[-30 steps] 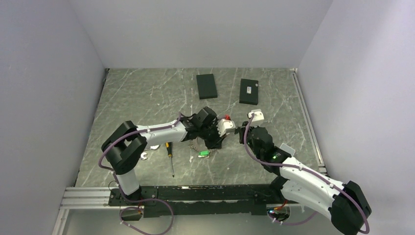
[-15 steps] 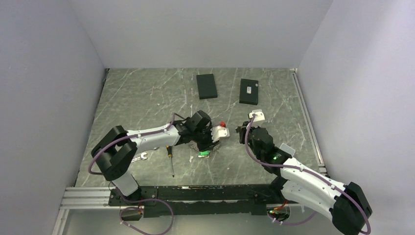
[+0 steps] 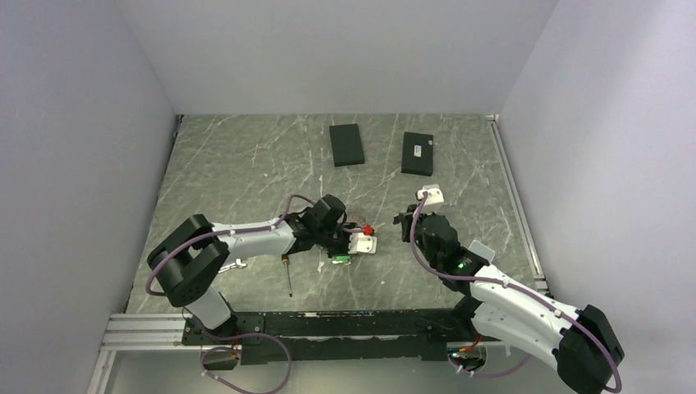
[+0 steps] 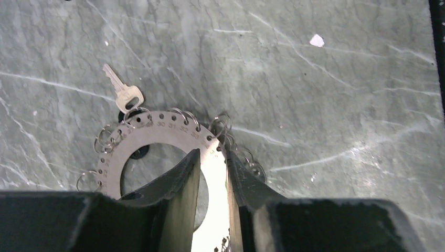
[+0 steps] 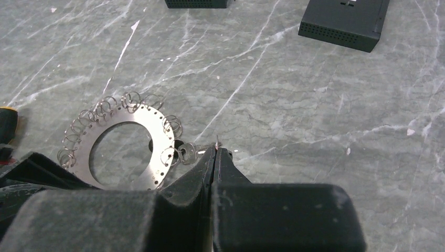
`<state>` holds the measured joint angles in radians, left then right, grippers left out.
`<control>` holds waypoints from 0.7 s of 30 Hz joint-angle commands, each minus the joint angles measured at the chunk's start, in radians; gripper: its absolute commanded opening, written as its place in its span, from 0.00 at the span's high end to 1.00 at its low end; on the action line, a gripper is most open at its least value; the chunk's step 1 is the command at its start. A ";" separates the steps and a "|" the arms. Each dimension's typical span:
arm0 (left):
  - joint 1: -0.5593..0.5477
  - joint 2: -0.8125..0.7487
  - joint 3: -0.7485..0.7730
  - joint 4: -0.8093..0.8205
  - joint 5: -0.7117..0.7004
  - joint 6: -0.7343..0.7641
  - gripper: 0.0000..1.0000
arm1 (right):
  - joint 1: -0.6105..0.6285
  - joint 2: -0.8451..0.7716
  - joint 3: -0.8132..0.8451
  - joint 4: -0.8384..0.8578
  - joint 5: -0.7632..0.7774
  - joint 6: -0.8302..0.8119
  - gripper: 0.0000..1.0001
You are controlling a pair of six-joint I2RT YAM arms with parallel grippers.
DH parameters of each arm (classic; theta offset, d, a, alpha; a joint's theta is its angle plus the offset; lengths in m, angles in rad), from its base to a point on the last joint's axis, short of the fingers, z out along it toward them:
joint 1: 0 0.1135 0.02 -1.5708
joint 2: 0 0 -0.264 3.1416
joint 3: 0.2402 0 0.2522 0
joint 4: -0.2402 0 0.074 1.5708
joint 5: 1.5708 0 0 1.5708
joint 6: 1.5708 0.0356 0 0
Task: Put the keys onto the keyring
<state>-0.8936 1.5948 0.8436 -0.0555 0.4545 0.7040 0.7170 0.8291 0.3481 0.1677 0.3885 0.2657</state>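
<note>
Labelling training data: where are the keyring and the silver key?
keyring (image 4: pixel 157 131), left wrist view, on its drilled upper arc.
key (image 4: pixel 129 97), left wrist view, on its head.

two black boxes (image 3: pixel 346 144) lie beyond a screwdriver (image 3: pixel 285 264).

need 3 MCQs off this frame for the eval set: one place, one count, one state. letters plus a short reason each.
1. Where does the silver key lie?
A) on the table just outside the keyring rim
B) inside the keyring hole
C) hanging in the air

2. How many black boxes lie at the far side?
A) one
B) two
C) four

3. What is the left hand doing?
A) open, clear of everything
B) shut on the keyring
C) shut on nothing

1 A: the left wrist view shows it flat beside the outer rim.
2 B: the top view shows two, apart.
3 B: its fingers pinch the flat band between them.
</note>
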 commanded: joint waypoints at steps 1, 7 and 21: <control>0.001 0.038 0.014 0.104 0.049 0.063 0.71 | 0.012 -0.020 -0.002 0.056 0.024 0.006 1.00; 0.004 0.075 0.053 0.044 0.055 0.107 0.73 | 0.021 -0.027 -0.006 0.061 0.037 0.003 1.00; 0.006 0.111 0.065 0.031 0.059 0.115 0.74 | 0.031 -0.030 -0.009 0.070 0.046 0.000 1.00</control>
<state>-0.8894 1.6936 0.8742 -0.0280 0.4793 0.7925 0.7433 0.8162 0.3393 0.1856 0.4141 0.2653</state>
